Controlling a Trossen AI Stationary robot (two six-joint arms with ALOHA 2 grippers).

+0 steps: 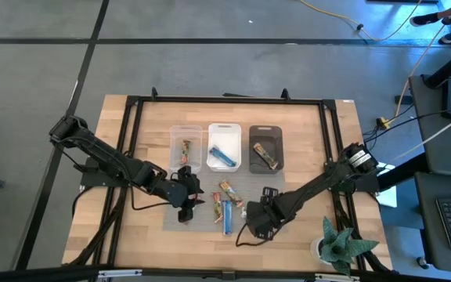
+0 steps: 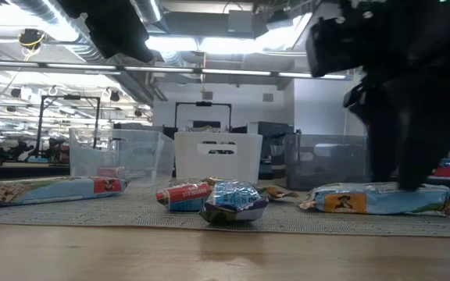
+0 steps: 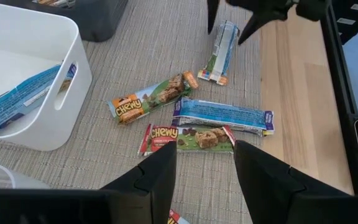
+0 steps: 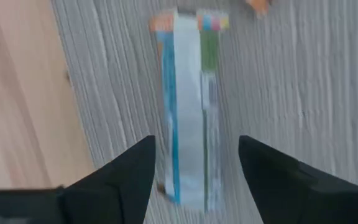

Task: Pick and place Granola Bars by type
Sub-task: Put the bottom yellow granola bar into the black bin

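Several wrapped granola bars lie flat on a grey mat [image 1: 210,223]. My left gripper [image 3: 205,146] is open and hovers well above a red-green bar [image 3: 188,138]. Beyond it lie a blue bar [image 3: 224,116] and a brown-orange bar [image 3: 154,98]. My right gripper [image 4: 196,140] is open and lowered over a silver-blue bar [image 4: 188,106], one finger on each long side. In the left wrist view the same bar [image 3: 219,55] lies below the right gripper [image 3: 227,31]. In the high view the left gripper [image 1: 188,202] is left of the bars and the right gripper [image 1: 255,218] right of them.
Three bins stand in a row on the far part of the mat: a clear bin [image 1: 186,135], a white bin [image 1: 224,130] and a dark bin [image 1: 266,131], each holding a bar. A potted plant [image 1: 339,244] stands at the near right corner. A black frame [image 1: 131,110] rims the table.
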